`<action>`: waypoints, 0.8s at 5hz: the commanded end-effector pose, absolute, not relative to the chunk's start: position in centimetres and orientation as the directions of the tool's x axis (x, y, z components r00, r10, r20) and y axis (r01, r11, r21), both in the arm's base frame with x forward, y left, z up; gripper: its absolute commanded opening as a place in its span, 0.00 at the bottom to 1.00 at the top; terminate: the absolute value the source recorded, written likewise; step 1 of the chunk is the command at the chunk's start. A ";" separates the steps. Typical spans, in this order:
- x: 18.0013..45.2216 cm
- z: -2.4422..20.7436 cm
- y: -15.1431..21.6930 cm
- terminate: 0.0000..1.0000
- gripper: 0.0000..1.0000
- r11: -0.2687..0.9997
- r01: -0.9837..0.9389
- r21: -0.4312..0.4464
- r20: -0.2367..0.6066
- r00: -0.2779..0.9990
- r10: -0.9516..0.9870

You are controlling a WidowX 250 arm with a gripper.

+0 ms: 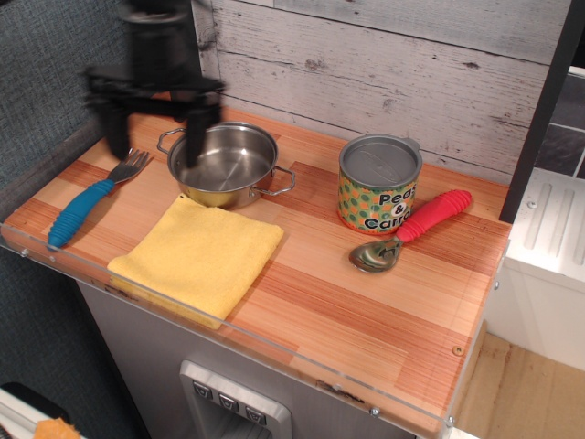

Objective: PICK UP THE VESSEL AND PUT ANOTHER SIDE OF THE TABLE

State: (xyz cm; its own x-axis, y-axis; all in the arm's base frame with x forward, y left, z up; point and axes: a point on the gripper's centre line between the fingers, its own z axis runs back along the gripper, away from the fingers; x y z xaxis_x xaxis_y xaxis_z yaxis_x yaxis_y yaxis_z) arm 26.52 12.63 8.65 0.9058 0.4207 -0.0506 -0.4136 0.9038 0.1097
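Note:
The vessel point(224, 165) is a small shiny steel pot with two wire loop handles. It stands upright and empty at the back left of the striped wooden table point(366, 311). My gripper point(154, 142) is black and motion-blurred, with its fingers spread wide and nothing between them. It hangs over the table's back left corner, to the left of the pot. Its right finger point(192, 137) lies over the pot's left rim in the image and its left finger point(117, 133) is above the fork's tines. I cannot tell whether it touches the pot.
A blue-handled fork point(87, 201) lies at the left edge. A yellow cloth point(196, 256) lies in front of the pot. A green-and-orange dotted can point(379, 183) and a red-handled spoon point(416, 229) sit to the right. A clear acrylic rim point(228, 334) edges the front.

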 end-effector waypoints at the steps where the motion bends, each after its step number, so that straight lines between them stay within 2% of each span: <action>1: 22.9 11.8 15.3 0.00 1.00 0.941 -0.324 0.100 -0.002 0.946 0.325; 2: 20.9 12.2 15.8 0.00 1.00 0.928 -0.339 0.156 0.014 0.940 0.341; 3: 20.9 12.2 15.8 0.00 1.00 0.928 -0.339 0.156 0.014 0.940 0.341; 4: 20.9 12.2 15.8 1.00 1.00 0.928 -0.339 0.156 0.014 0.940 0.341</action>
